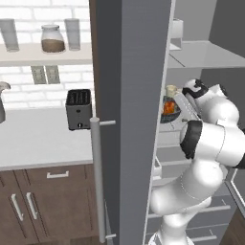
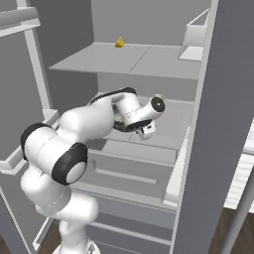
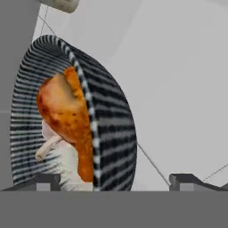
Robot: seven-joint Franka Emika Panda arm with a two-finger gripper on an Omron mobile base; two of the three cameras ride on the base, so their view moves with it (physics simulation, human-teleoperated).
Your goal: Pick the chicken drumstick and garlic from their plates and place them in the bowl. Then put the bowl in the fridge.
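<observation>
Inside the open fridge [image 1: 131,95], the bowl [image 3: 107,133] sits on a pale shelf [image 2: 168,124], with the drumstick [image 3: 67,116] lying in it. In the hand view the bowl is seen on its side because the camera is rolled; its dark, pale-streaked wall curves across the frame, and the orange-brown drumstick rests against the inner wall, its thin end pointing toward the lower right. A whitish patch under the meat may be the garlic, but the view is too tight to tell.

The gripper [image 3: 115,180] stands wide, its two dark fingertips [image 3: 187,180] set far apart at the bottom of the hand view, one on each side of the bowl's rim. Neither tip can be seen pressing on the bowl, and whether they touch it cannot be told.

From the left base view the bowl shows as a spot of orange and red on the shelf, just beside the arm's wrist [image 1: 201,93], past the edge of the grey door with its long bar handle [image 1: 98,182]. A toaster [image 1: 78,109] stands on the counter [image 1: 38,143] to the left of the fridge. From the right base view the wrist reaches over the middle shelf, and a small yellow item [image 2: 119,42] lies on the shelf above.
</observation>
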